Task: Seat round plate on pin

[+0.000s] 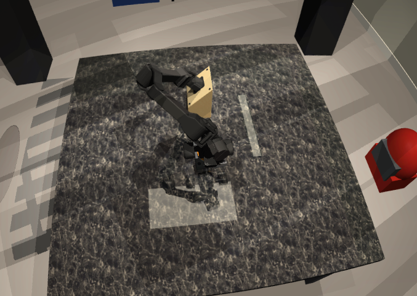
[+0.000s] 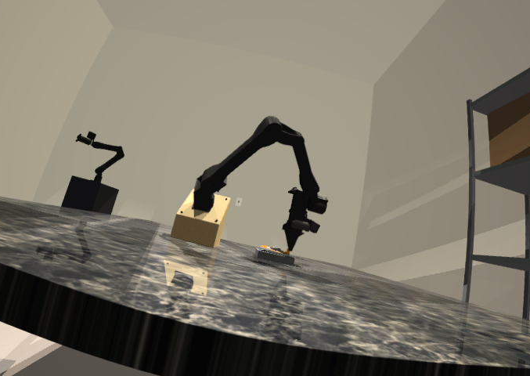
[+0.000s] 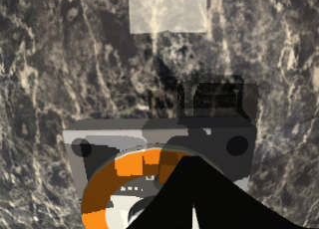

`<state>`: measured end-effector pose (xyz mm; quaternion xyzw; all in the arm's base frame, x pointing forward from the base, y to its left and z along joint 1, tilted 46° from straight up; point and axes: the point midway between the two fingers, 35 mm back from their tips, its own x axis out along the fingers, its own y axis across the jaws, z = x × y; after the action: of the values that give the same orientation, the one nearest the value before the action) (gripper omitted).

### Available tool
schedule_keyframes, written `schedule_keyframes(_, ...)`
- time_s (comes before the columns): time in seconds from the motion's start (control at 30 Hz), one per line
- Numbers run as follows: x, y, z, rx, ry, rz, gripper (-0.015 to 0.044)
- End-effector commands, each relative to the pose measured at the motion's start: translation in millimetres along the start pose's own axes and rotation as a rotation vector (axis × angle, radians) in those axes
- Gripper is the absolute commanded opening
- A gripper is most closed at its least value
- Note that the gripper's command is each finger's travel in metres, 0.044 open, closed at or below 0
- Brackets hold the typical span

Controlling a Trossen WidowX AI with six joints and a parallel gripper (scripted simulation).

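Currently claw (image 3: pixel 194 205) pressed together, empty, tip resting on round plate (image 3: pixel 110 192) atop grey base (image 3: pixel 159 139) on bench (image 2: pixel 96 274); nudging plate round gently, keeping light downward pressure so hole is finding pin

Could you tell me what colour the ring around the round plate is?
Orange ring; the wrist view shows it best.

Two arms (image 2: pixel 269 146), one gripper (image 2: pixel 290 246), one plate (image 3: pixel 114 199), one base (image 3: pixel 159 139), one wooden block (image 2: pixel 199 222), one shelf (image 2: pixel 517 177), one red object (image 1: pixel 398 158).
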<state>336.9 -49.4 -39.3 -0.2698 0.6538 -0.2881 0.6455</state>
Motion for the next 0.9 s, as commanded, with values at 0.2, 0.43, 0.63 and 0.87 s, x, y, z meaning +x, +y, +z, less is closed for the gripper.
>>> schedule_keyframes(0.2, 1.3, 6.8, -0.6, 0.001, 0.003, 0.016, 0.0000)
schedule_keyframes(0.43, 1.3, 7.6, -0.5, 0.001, 0.003, 0.016, 0.0000)
schedule_keyframes(0.63, 1.1, 11.7, 0.2, 0.001, 0.003, 0.016, 0.0000)
schedule_keyframes(0.87, 0.8, 13.6, 0.3, 0.001, 0.003, 0.016, 0.0000)
